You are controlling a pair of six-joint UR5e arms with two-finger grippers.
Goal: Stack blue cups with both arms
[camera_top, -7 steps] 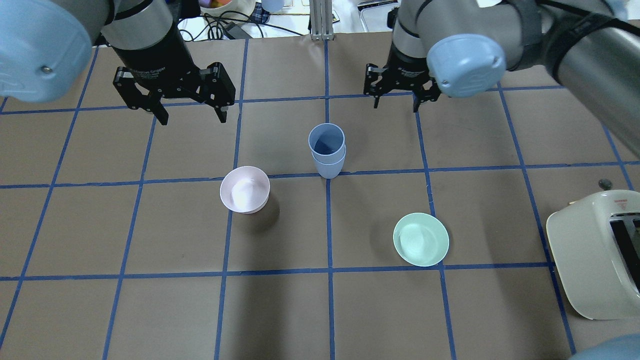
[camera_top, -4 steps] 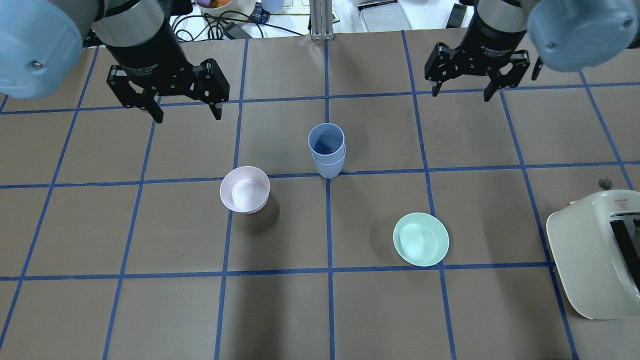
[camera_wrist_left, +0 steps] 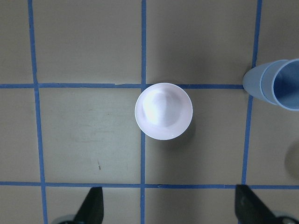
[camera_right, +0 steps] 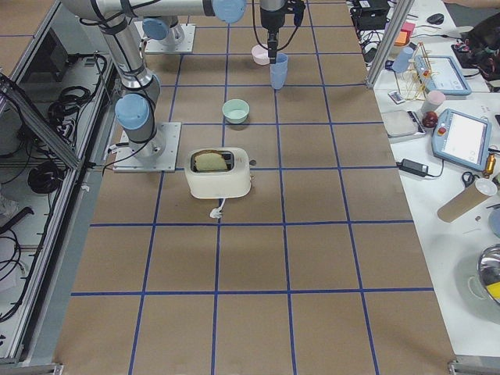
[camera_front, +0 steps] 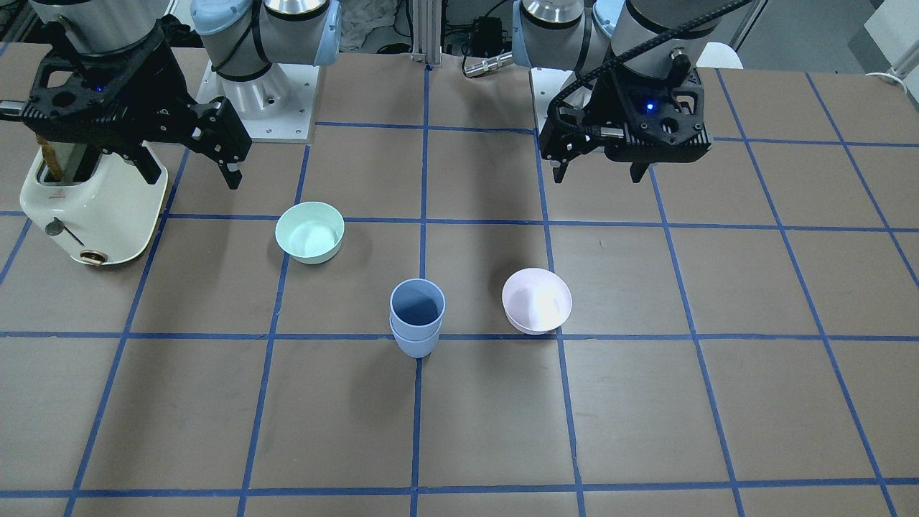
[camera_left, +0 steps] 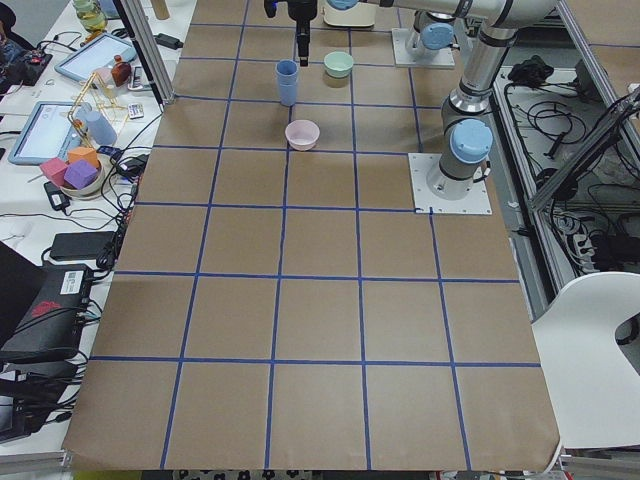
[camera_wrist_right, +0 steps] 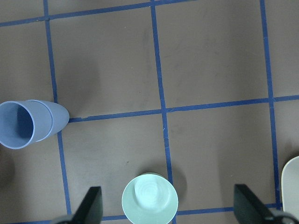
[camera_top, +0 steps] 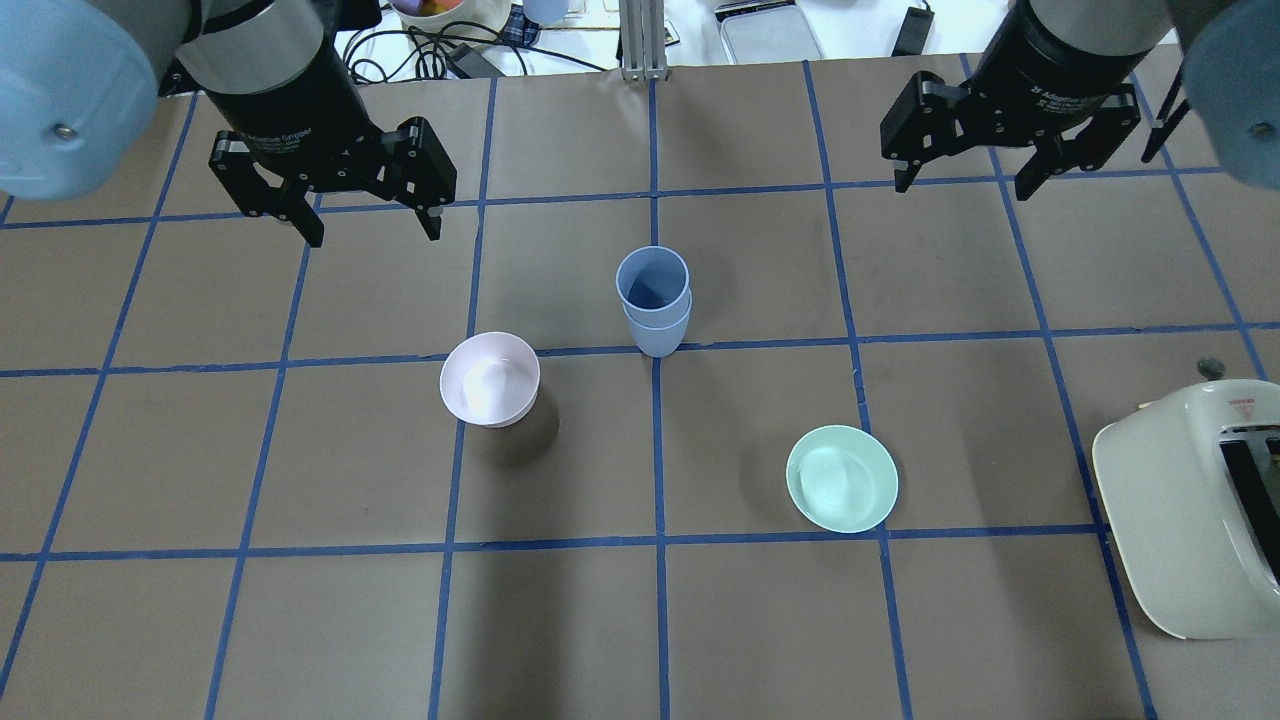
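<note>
Left claw [camera_top: 375,228] hangs empty, jaws apart, above the counter [camera_top: 250,450] at its far left. Past the pink bowl [camera_top: 489,380], the blue cups [camera_top: 655,300] stand nested one inside the other at mid-counter, with the green bowl [camera_top: 842,478] further right. Right claw [camera_top: 962,185], also spread and empty, hovers well clear. Stacking looks finished; nothing seems left.

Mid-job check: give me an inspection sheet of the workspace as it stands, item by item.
Surface: brown table with a blue tape grid, lying flat.
Job's things: blue cups nested, upright, near the table's middle.
Clutter: pink bowl, green bowl, and toaster holding a slice of bread; all stand apart from the cups.
Grippers: left gripper and right gripper both open, empty, raised, apart from the cups.
Cables: black cables beyond the far edge; toaster cord on the table.
Surroundings: tablets on the operators' side.
</note>
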